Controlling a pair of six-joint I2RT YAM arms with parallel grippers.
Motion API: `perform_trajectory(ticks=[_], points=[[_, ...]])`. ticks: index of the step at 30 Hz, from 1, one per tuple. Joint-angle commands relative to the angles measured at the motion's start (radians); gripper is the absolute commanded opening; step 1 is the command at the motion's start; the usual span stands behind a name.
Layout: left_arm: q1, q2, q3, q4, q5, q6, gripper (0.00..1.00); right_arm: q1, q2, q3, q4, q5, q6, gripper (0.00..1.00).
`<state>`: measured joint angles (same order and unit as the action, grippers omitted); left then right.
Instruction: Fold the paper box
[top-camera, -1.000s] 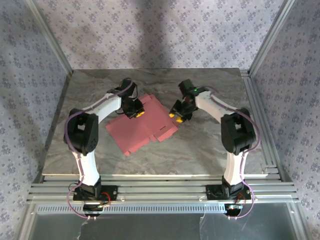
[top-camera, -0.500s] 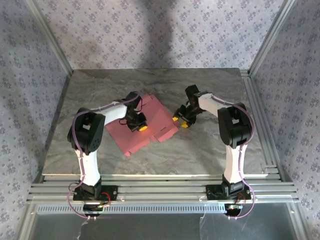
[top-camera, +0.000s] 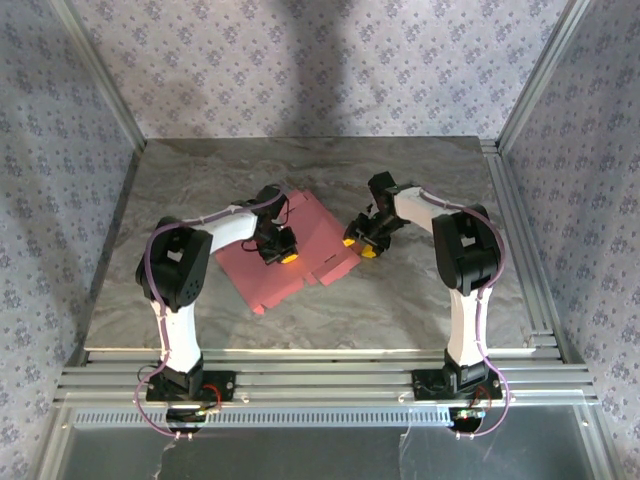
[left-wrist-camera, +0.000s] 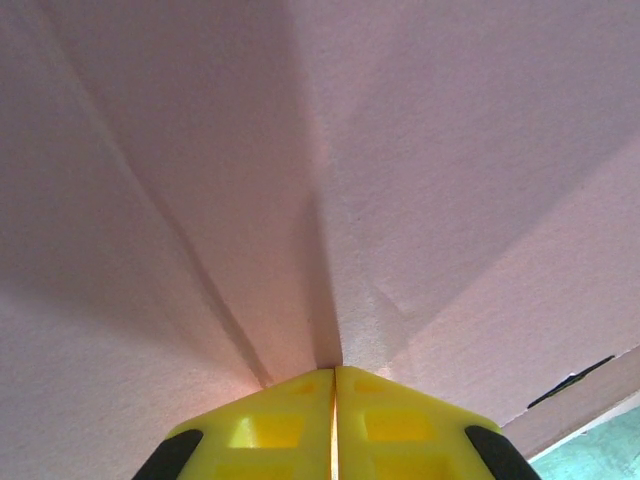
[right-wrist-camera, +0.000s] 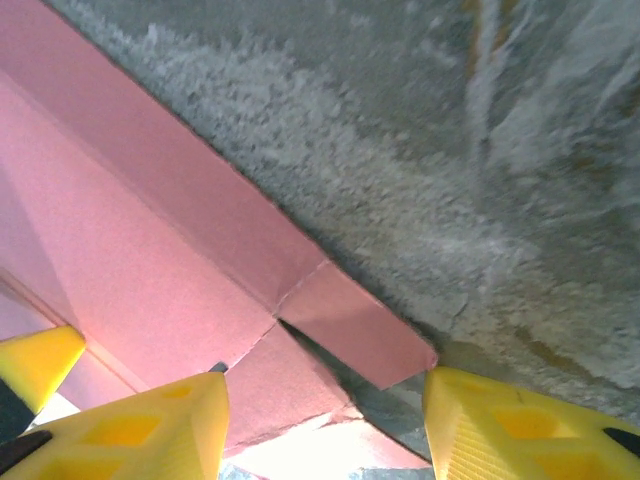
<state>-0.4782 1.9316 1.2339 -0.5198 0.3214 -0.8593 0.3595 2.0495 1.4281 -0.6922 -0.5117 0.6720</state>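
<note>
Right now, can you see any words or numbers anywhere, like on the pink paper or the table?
No text can be read anywhere. The pink paper box is plain with only creases, the grey table has just marbling, and the wall has a small flower print, no letters.

readable text/labels/numbers: none I can make out | paper box (top-camera: 305, 270): plain pink | table (top-camera: 420, 300): unmarked
</note>
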Motion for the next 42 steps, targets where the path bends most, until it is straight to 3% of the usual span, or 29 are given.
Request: perform_trajectory(ticks=[1, 21, 29, 36, 42], points=[[-0.010, 0.022, -0.011, -0.057, -0.028, 0.020, 0.09, 0.033, -0.052, -0.018, -0.034, -0.092, -0.005, 0.55], [-0.010, 0.017, 0.012, -0.085, -0.034, 0.034, 0.08, 0.018, -0.135, -0.099, -0.028, -0.154, 0.028, 0.46], [-0.012, 0.012, 0.018, -0.088, -0.030, 0.034, 0.08, -0.008, -0.168, -0.227, 0.083, -0.174, 0.081, 0.45], [-0.031, -0.089, 0.037, -0.113, -0.029, 0.017, 0.08, -0.016, -0.206, -0.337, 0.148, -0.148, 0.121, 0.43], [-0.103, -0.172, 0.004, -0.091, 0.046, -0.057, 0.10, -0.038, -0.228, -0.379, 0.202, -0.158, 0.096, 0.47]])
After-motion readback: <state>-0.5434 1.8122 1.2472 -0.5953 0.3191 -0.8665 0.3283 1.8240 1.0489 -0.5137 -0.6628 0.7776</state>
